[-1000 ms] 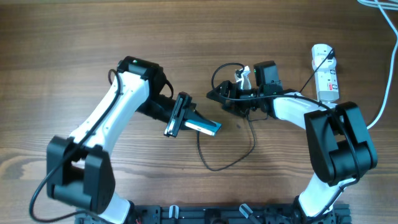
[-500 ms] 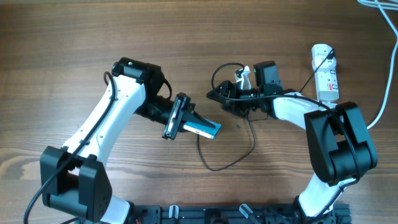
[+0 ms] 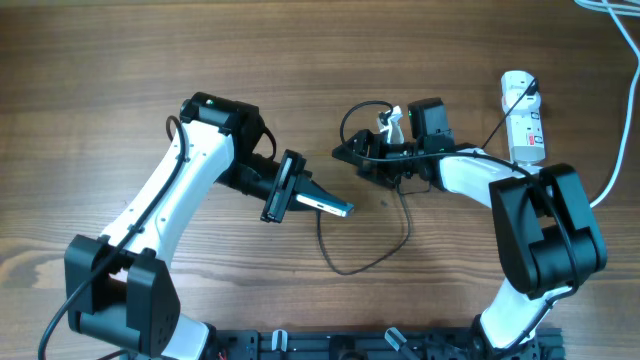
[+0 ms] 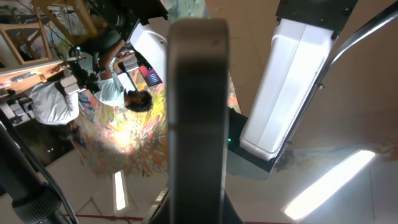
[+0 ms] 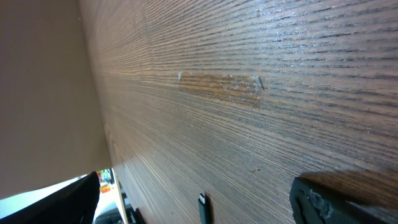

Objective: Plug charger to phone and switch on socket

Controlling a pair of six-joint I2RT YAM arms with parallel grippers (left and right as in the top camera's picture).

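Note:
My left gripper (image 3: pixel 303 196) is shut on the phone (image 3: pixel 330 207) and holds it above the table near the centre. The phone is turned nearly edge-on, with only a thin pale strip showing from overhead. In the left wrist view the phone (image 4: pixel 198 112) is a dark upright edge filling the centre. My right gripper (image 3: pixel 343 153) is open near the charger's free end. The connector tip (image 5: pixel 202 202) lies on the wood. The black cable loops across the table. The socket (image 3: pixel 523 118) lies at the far right.
A thick white cord (image 3: pixel 622 40) runs from the socket's side along the right edge. A patch of clear tape (image 5: pixel 219 85) lies on the wood ahead of the right gripper. The left wrist camera faces up at the ceiling and a white arm link (image 4: pixel 289 81).
The left gripper has rolled the phone from screen-up to nearly edge-on and drawn it slightly left. The right arm and charger have not moved.

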